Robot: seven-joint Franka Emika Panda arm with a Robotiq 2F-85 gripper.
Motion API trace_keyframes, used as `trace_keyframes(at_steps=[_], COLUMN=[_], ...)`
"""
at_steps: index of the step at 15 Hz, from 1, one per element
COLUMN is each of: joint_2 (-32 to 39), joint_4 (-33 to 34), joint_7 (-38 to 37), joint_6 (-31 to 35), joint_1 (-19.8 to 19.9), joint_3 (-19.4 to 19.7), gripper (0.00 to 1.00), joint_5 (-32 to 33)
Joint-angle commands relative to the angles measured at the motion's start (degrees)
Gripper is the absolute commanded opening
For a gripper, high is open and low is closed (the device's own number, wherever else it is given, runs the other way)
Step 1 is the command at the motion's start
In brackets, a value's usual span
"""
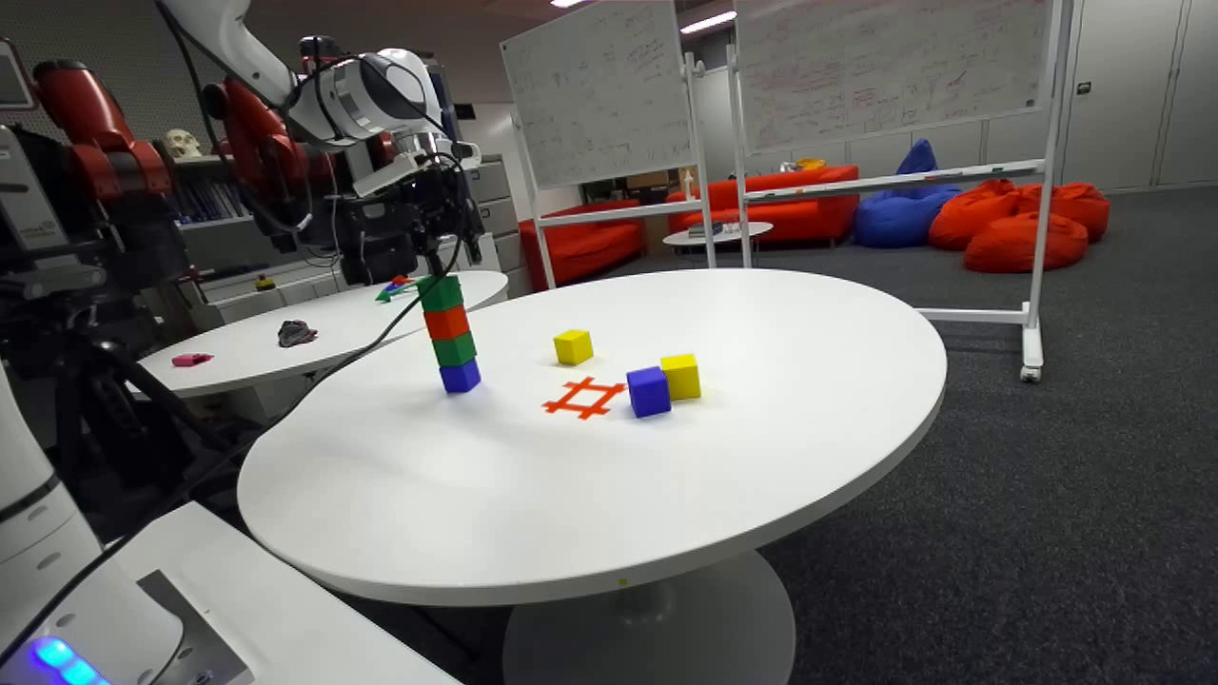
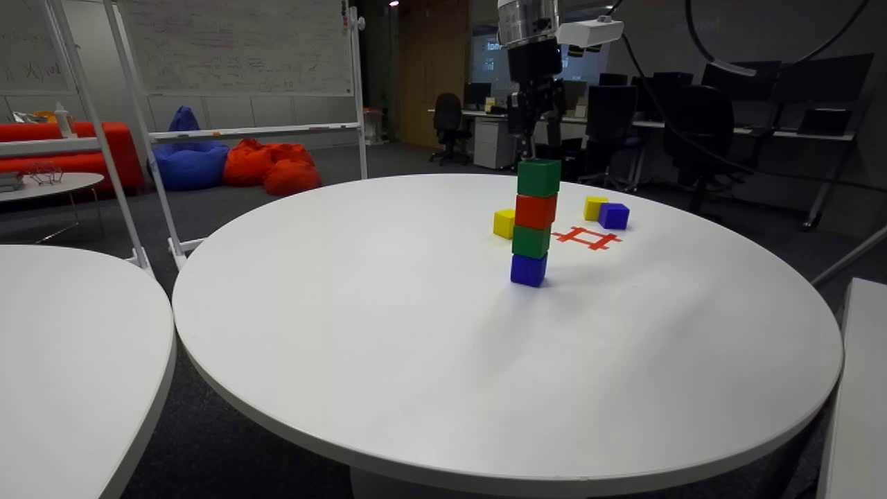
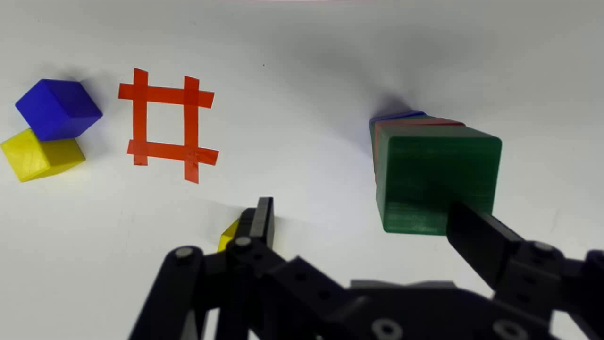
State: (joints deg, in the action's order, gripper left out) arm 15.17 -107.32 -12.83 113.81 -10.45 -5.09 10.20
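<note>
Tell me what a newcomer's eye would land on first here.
Probably the four-block tower, blue, green, red and green from the bottom up, standing on the round white table. Next, perhaps, the open black claw close to the tower's top, then the red tape square lying between the tower and a blue block.

No wording, brand or number is legible with certainty. Handwriting (image 1: 885, 67) on the whiteboards (image 1: 604, 105), in both exterior views, is too faint to decipher. A small dark mark (image 1: 1030, 102) near a board's lower right corner and lettering (image 2: 493, 46) on a lit background screen (image 2: 484, 58) are unreadable.
</note>
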Motion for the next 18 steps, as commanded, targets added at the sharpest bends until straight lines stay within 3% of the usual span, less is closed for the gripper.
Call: trace_keyframes(at_steps=[1, 9, 10, 18], joint_2=[0.03, -10.37, -5.58, -5.55], joint_4=[0.13, -6.55, -2.25, -2.59], joint_7=[-0.02, -2.00, -0.63, -0.22], joint_6=[-0.15, 0.79, 0.01, -0.21], joint_1=[0.06, -1.16, -0.53, -0.65], joint_3=[-0.10, -1.42, -1.34, -1.62], gripper=[1.00, 1.00, 1.00, 1.00], joint_5=[0.00, 1.47, 0.12, 0.62])
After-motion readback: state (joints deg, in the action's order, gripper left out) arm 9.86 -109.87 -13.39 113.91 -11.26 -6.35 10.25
